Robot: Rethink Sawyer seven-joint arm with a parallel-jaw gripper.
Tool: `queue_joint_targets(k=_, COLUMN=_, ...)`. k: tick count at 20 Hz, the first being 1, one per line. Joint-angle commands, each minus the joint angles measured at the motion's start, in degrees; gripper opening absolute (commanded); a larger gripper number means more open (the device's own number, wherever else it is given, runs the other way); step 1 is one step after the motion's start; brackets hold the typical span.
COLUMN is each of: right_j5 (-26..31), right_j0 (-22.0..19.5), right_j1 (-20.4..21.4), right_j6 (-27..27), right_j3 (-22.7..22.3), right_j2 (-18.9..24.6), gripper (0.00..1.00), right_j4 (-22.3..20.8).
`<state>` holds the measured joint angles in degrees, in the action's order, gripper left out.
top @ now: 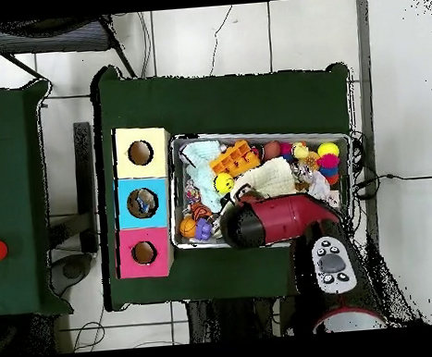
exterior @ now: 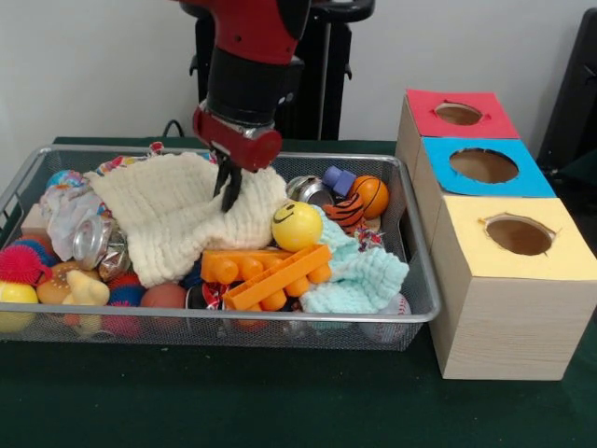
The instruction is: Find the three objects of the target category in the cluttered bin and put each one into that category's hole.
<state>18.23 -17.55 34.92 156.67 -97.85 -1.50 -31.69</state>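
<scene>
The wire mesh bin is full of toys and cloths. My gripper comes down over its middle, and its two dark fingertips meet in a fold of a big cream cloth that covers much of the pile. A see-through jar shows clearly at the left of the bin. The light-blue hole is in the middle box to the right of the bin. In the overhead view the arm hides the gripper above the bin, but the cloth and the hole still show.
In the bin lie a yellow smiley ball, an orange toy, a mint cloth, a silver can, a small basketball and a white patterned cloth. A red-topped hole and a yellow-topped hole flank the blue one.
</scene>
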Motion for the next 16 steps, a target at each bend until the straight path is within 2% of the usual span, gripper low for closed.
queue_joint_targets(k=1, right_j5=12.76, right_j0=2.18, right_j1=12.82, right_j6=-5.44, right_j3=-6.01, right_j2=3.49, gripper=0.0, right_j4=4.91)
queue_joint_targets(k=5, right_j5=17.43, right_j0=3.51, right_j1=17.53, right_j6=-5.04, right_j3=-6.28, right_j2=3.98, gripper=0.0, right_j4=8.04)
queue_joint_targets(k=16, right_j5=20.79, right_j0=6.25, right_j1=19.82, right_j6=-3.23, right_j3=-6.45, right_j2=3.71, gripper=0.0, right_j4=10.77)
